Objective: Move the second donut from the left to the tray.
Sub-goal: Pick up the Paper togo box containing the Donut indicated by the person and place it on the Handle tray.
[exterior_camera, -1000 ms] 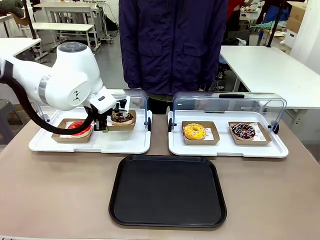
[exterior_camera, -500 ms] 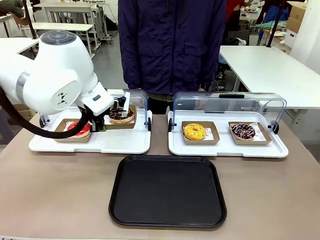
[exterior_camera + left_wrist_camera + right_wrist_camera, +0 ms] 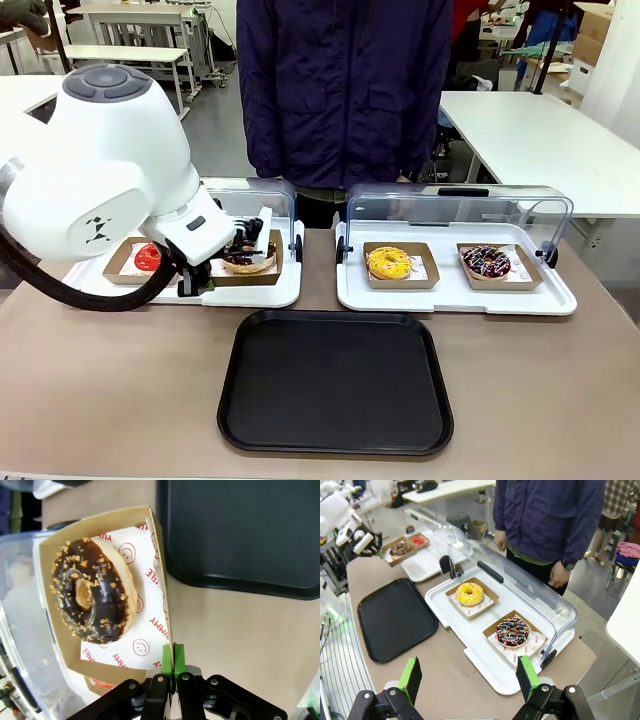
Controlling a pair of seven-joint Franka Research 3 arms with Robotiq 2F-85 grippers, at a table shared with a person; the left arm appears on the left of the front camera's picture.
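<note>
The left arm [image 3: 110, 180] is a bulky glossy white shell with a grey round cap, small black markings and a thick black cable, both grippers are black linkages with silver screws and green pads [image 3: 411, 677], and the person [image 3: 345, 90] wears a dark navy jacket.

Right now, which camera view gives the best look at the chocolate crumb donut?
The left wrist view: the chocolate crumb donut sits large and unobstructed in its cardboard tray, whose wall the left gripper pinches. In the front view the arm partly hides it; in the right wrist view it is tiny.
</note>
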